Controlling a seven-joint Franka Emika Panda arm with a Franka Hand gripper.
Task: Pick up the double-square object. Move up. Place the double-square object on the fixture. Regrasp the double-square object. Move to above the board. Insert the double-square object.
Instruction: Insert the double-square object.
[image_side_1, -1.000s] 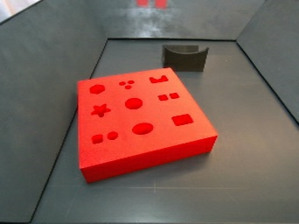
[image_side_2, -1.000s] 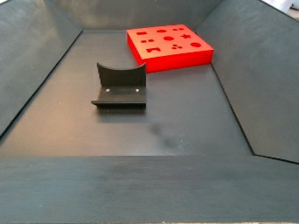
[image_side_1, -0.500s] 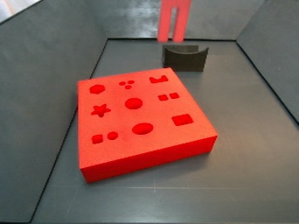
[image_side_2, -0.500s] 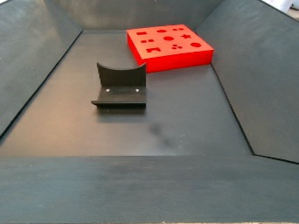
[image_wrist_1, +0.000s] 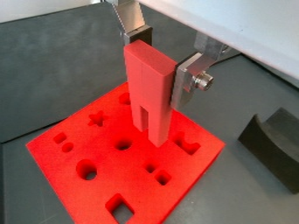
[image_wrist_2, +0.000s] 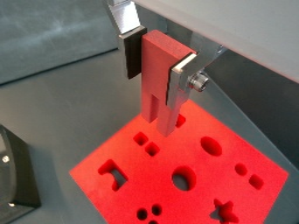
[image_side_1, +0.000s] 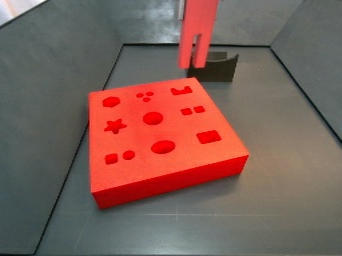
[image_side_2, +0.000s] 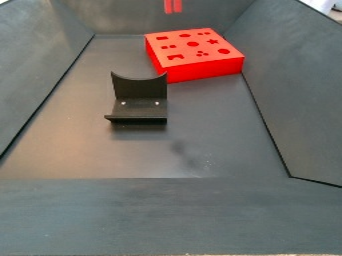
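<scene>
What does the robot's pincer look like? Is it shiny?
Yes, a bit! The pincer, hanging above the red board, has two flat silver metal fingers shaped like little plates, with dark pads on their inner faces. One finger has a round silver screw on its outside, seen in both wrist views. No cables or markings show.

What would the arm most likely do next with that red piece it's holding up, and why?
Probably ease it down toward its matching hole. The gripper holds the double-square object upright, forked end down, hanging above the board with clear air between them; the fixture stands empty.
</scene>
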